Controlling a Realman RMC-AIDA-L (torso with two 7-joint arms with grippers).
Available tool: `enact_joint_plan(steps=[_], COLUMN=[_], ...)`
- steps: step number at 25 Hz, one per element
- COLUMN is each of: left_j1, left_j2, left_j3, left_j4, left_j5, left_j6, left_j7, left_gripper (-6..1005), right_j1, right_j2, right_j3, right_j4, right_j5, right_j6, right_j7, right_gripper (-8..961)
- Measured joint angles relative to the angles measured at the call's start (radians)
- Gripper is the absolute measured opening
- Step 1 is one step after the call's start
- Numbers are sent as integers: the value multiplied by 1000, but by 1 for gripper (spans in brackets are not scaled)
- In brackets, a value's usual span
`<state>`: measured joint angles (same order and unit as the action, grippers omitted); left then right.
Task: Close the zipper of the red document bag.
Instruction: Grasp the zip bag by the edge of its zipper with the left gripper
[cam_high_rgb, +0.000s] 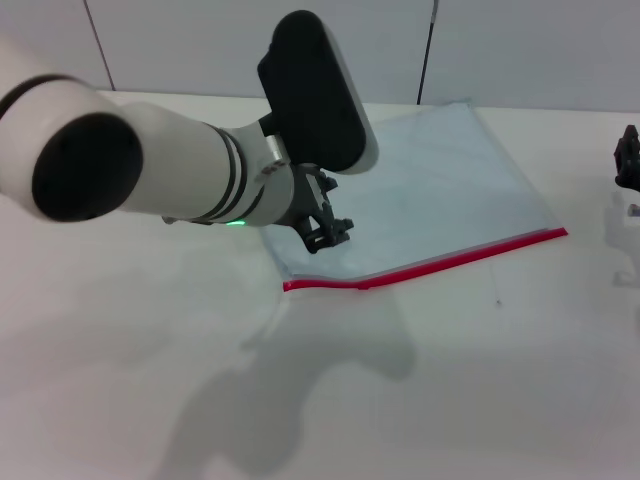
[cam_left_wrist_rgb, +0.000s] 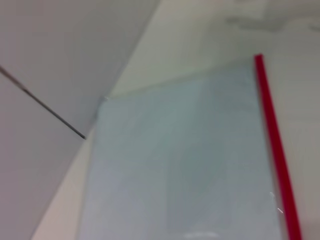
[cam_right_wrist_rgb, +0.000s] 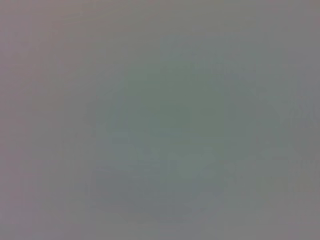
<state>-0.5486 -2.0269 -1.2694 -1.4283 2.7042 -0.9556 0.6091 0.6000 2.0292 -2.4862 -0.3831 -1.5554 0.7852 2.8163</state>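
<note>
The red document bag (cam_high_rgb: 440, 190) lies flat on the white surface (cam_high_rgb: 480, 380), a translucent pale blue-grey pouch set at an angle, its far corner reaching toward the wall at the back. Its near long edge carries the zipper (cam_high_rgb: 440, 262), a thin bright red strip running from the bag's left near corner to its right near corner. The strip kinks slightly partway along, closer to its left end. No slider can be made out on it.

The left gripper (cam_high_rgb: 325, 232) hangs over the bag's left near corner, just behind the zipper's left end; it does not touch the plastic. Its dark fingers point down toward the bag, and they are partly open. The left wrist view looks along the bag (cam_left_wrist_rgb: 175, 165) with the zipper (cam_left_wrist_rgb: 276, 150) running down one side.

The right gripper (cam_high_rgb: 628, 160) sits at the far right edge of the head view, well apart from the bag; its state cannot be told.
</note>
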Motion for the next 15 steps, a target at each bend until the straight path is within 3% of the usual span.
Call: enact_joint_plan(steps=[4, 15], left_j1=[-40, -99], left_j2=[-2, -5], left_j3=[12, 86], left_j4=[-14, -14], left_j5=[22, 36], left_j6=[-115, -256], left_j7=[2, -11], left_gripper=[537, 545], right_j1=[5, 7], right_j2=[-1, -1], right_j3=[5, 6], right_j4=[1, 3], right_j5=[0, 0], right_j6=[-8, -8], right_j7=[0, 0], right_gripper=[468, 468])
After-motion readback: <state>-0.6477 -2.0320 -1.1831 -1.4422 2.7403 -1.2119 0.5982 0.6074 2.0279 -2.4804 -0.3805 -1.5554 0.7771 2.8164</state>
